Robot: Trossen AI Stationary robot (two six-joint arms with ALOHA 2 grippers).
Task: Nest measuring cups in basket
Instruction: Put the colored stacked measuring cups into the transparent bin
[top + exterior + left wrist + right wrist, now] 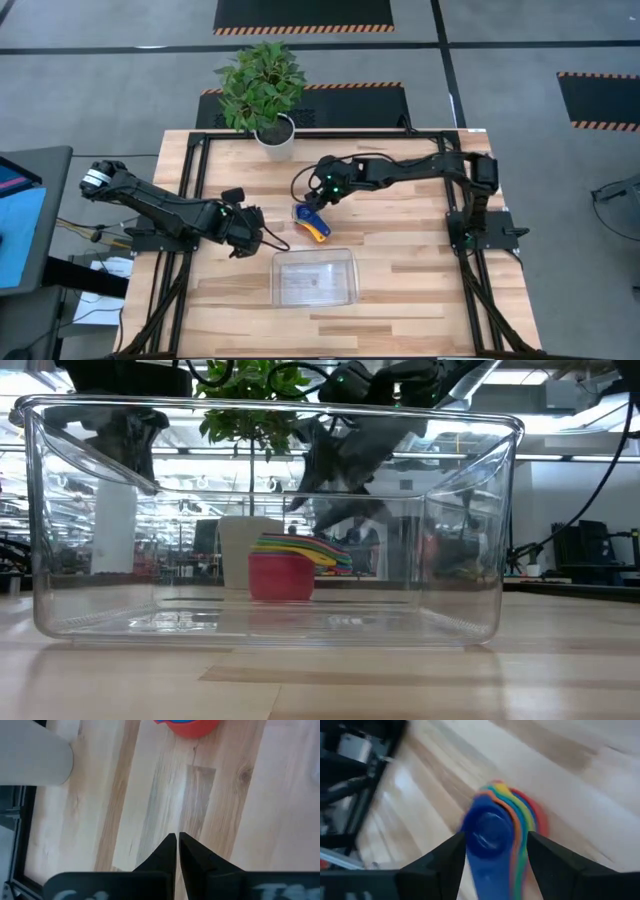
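Note:
The measuring cups (308, 221) sit nested in one stack on the table, just beyond the far edge of the basket (315, 277), which is a clear tray. The stack has a red cup (281, 576) at the bottom and a dark blue cup (487, 835) on top. Its handles fan out toward the basket. My right gripper (495, 837) is open and slants down over the stack, with one finger on either side of the blue cup. Whether a finger touches the cups I cannot tell. To the left of the stack, my left gripper (177, 837) is shut over bare wood.
A white pot (275, 135) with a green plant stands at the table's far edge, behind the cups. Black frame rails (190, 200) run along the table's left and right sides. Bare wood lies to the right of the basket.

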